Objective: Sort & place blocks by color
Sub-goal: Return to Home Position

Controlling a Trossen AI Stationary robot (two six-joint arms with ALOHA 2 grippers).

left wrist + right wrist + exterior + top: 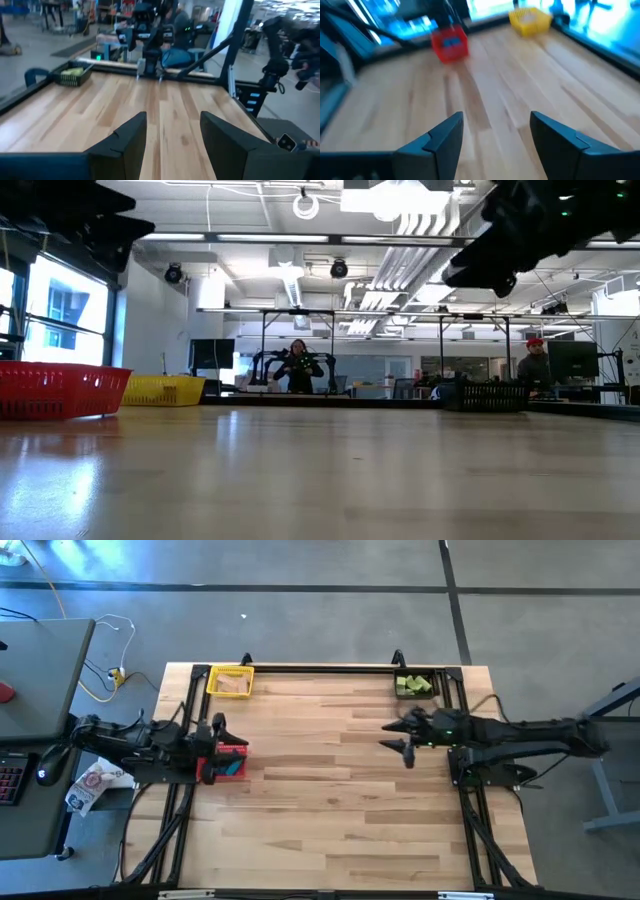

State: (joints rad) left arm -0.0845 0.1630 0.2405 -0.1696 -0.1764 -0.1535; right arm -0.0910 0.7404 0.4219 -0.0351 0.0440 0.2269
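Note:
Light green blocks (413, 686) lie in the black bin (415, 673) at the far right corner; they also show in the left wrist view (73, 72). Tan blocks (233, 686) lie in the yellow bin (229, 671) at the far left. Blue blocks (233, 768) lie in the red bin (238, 751) at the left edge; they also show in the right wrist view (451, 42). My left gripper (220, 747) is open and empty above the red bin. My right gripper (390, 736) is open and empty above the bare table, right of centre.
The wooden table top (330, 810) has a black frame along its far and side edges. In the low view the red bin (60, 390), yellow bin (165, 390) and black bin (495, 395) stand on it. People show in the room behind.

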